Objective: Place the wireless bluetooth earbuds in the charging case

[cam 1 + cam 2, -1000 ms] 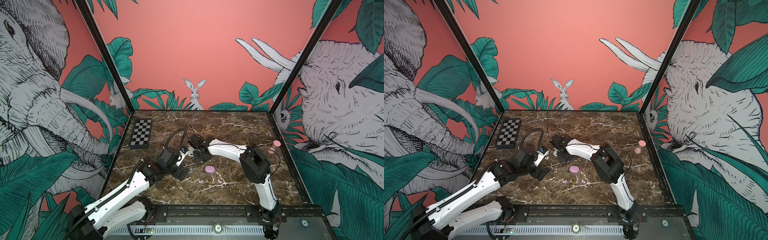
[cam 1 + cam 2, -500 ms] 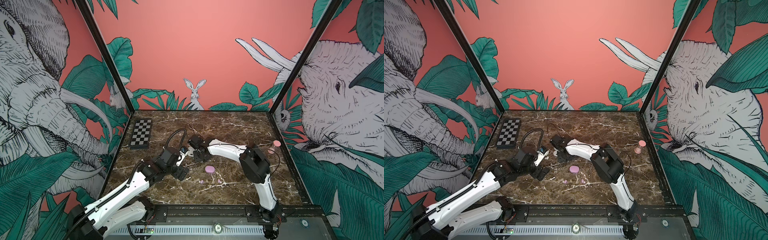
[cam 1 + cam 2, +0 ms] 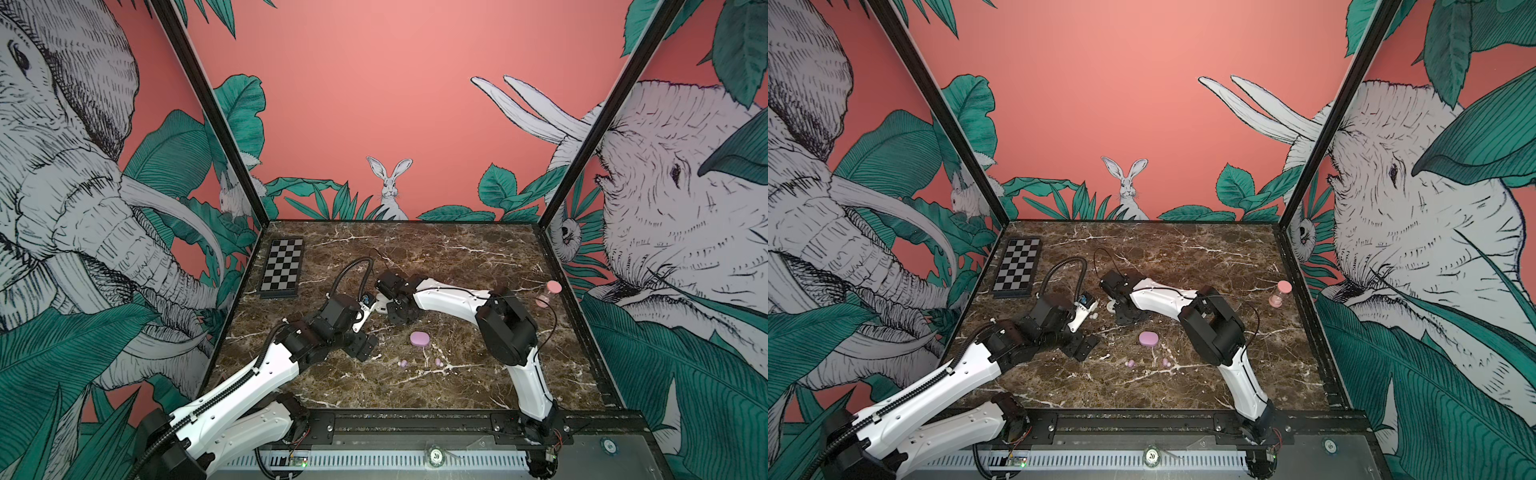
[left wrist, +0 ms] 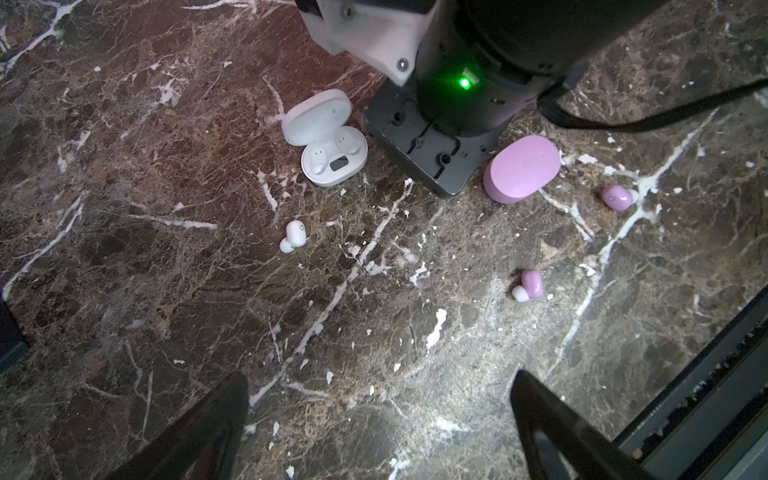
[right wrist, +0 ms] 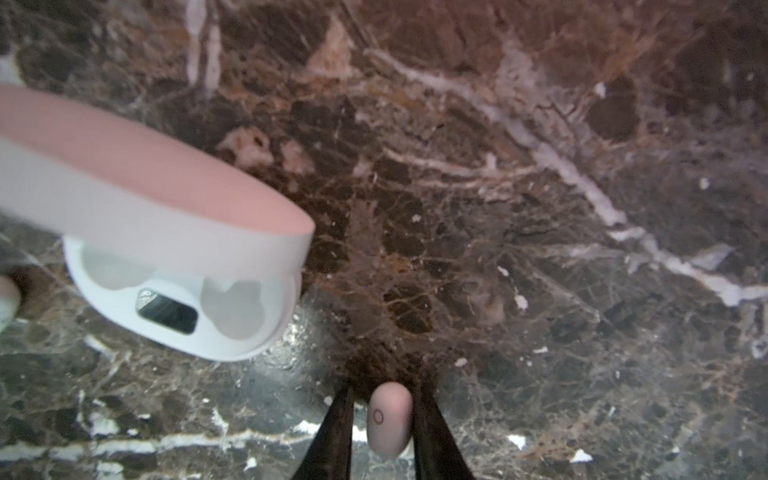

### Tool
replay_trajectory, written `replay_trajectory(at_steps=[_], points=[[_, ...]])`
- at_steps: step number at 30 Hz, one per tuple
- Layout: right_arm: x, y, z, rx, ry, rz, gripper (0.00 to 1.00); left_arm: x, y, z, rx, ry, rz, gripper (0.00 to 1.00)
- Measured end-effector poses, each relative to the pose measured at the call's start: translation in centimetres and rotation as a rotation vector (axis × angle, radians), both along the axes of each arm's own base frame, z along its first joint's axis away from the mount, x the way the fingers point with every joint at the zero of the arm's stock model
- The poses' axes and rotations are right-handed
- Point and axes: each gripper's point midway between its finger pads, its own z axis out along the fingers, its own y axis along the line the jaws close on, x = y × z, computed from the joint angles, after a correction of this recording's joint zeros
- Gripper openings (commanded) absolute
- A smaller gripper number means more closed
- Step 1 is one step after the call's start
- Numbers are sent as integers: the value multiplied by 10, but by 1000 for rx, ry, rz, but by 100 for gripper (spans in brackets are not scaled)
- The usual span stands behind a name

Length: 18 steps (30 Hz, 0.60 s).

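Barely anything has shifted in the past second: both arms hold their places, and the right gripper (image 5: 384, 388) has nipped in a touch. Its fingers (image 5: 332, 436) are now clamped on a white earbud (image 5: 388, 419) near the open white charging case (image 5: 183, 299). The close view is soft, so whether the bud has cleared the counter (image 5: 540, 208) is hard to say.

In the left wrist view both sockets of the case look empty and the second white earbud (image 4: 294, 237) lies loose near it. A lilac earbud (image 4: 618, 197) lies near the closed lilac case (image 4: 521, 168), and a second lilac earbud (image 4: 530, 284) lies farther off. The left gripper (image 4: 378, 376) hangs over the counter, fingers spread wide and holding nothing.

The step in hand appears to be the carry to the case. It is best done by lifting straight up, turning the bud's tip down over the nearer socket and lowering squarely clear of the raised lid. The grip should let go only once the bud is seated, since the light case could skid.

No brand is legible. The held bud bears a small printed ring, the case has a dark window between its sockets, and a round tag (image 3: 435, 455) on the front rail reads 20.
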Motion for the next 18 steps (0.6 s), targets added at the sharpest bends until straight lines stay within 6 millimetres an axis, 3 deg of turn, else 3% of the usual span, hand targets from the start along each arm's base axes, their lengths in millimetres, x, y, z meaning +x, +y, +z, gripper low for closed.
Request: replay_trajectory(at_steps=[18], points=[[3,-4,0,-34,-12,6,22,0,0,0,0,0,0,99]])
